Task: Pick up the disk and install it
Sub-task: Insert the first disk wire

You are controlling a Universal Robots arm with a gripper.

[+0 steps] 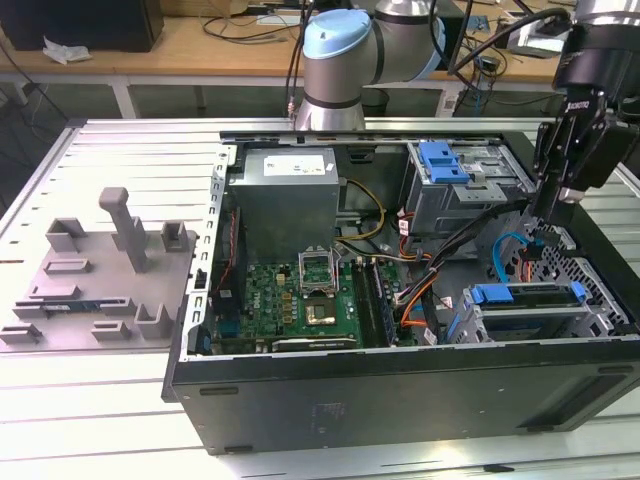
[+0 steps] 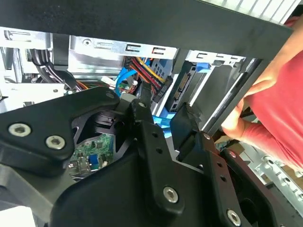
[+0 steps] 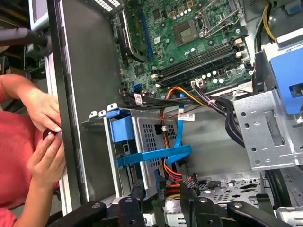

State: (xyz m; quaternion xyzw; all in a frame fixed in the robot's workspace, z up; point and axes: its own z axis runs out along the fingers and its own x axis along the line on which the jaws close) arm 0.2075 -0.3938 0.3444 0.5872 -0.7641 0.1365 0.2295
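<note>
The tool [image 1: 548, 222], fingers apart, hangs in a tight pocket of the computer case [image 1: 400, 400], between the metal drive cage [image 1: 450, 195] and the disk [image 1: 530, 297]. Orange and blue cables [image 3: 156, 156] cross just ahead of it. A person's hands [image 3: 41, 109] crowd the case's outer wall. Above the motherboard [image 1: 300, 290] there is open room.

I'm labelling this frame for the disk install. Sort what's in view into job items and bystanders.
Job items:
disk in its blue carrier, sitting in the drive cage
gripper, open, close by

Lying about:
grey fixture outside the case
motherboard
power supply
person's hands at the case edge
</note>
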